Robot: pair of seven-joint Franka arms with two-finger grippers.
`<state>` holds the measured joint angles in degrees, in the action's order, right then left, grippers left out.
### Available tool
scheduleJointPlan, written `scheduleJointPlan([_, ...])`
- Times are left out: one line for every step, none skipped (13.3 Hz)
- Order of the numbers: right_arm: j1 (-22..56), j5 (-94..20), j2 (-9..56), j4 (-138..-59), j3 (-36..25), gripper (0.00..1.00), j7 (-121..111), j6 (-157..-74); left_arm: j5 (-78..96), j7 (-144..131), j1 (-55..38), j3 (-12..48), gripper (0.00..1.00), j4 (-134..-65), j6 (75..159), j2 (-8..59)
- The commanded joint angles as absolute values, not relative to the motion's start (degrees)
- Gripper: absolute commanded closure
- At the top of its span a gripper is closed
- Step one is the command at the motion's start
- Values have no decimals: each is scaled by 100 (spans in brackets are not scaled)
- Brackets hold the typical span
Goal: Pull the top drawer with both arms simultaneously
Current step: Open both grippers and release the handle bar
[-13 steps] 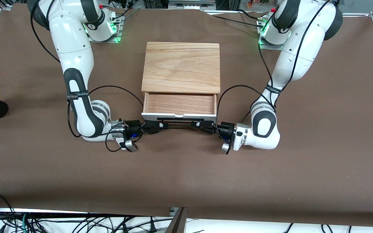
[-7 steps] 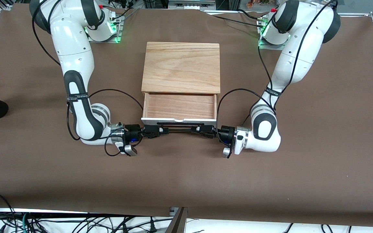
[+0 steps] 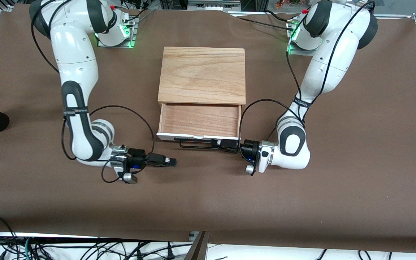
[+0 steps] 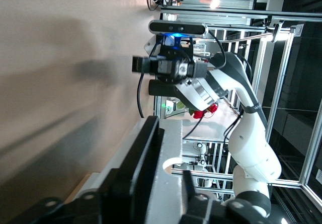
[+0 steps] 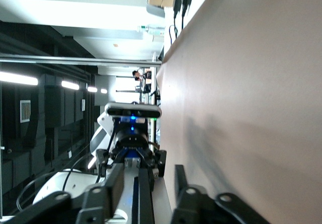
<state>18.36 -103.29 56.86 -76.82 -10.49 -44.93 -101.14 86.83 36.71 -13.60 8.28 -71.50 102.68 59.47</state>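
**Drawer open, one gripper on the handle**

You see the top drawer (image 3: 199, 121) pulled out from the wooden box (image 3: 202, 74). Your left gripper (image 3: 219, 143) is opening at its black handle (image 3: 195, 144). Your right gripper (image 3: 172, 161) hangs clear over the table (image 3: 208, 202), fingers seemingly parted.

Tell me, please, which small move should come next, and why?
Probably the left gripper should come away from the black bar handle. The top drawer stands pulled out, its wood interior in full view, so the pull looks done. The right gripper is off the handle, low over the table toward the right arm's end; only the left one is at the handle.
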Motion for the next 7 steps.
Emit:
scheduleJointPlan([1854, -10363, 5810, -7427, -1089, 0, -4377, -10160, 8552, 3621, -1433, 800, 0, -7444, 10002, 5854])
scheduleJointPlan([1907, -10249, 5766, -7427, -1255, 0, -4377, -10160, 8543, 3621, -1424, 800, 0, -7444, 10002, 5845])
scheduleJointPlan([1942, -10091, 5713, -7418, -1457, 0, -4368, -10160, 8534, 3621, -1406, 800, 0, -7444, 9993, 5836])
scheduleJointPlan([1960, -9890, 5661, -7418, -1598, 0, -4220, -10143, 8525, 3621, -1398, 791, 0, -7444, 9984, 5819])
scheduleJointPlan([1969, -9618, 5608, -7409, -1756, 0, -3923, -10134, 8517, 3621, -1389, 730, 0, -7436, 9984, 5810])
scheduleJointPlan([1986, -9215, 5486, -7322, -1906, 0, -3581, -10134, 8499, 3621, -1397, 660, 0, -7427, 9984, 5775])
scheduleJointPlan([1986, -8724, 5397, -7156, -1986, 0, -3255, -10116, 8316, 3595, -1397, 572, 0, -7392, 9976, 5714])
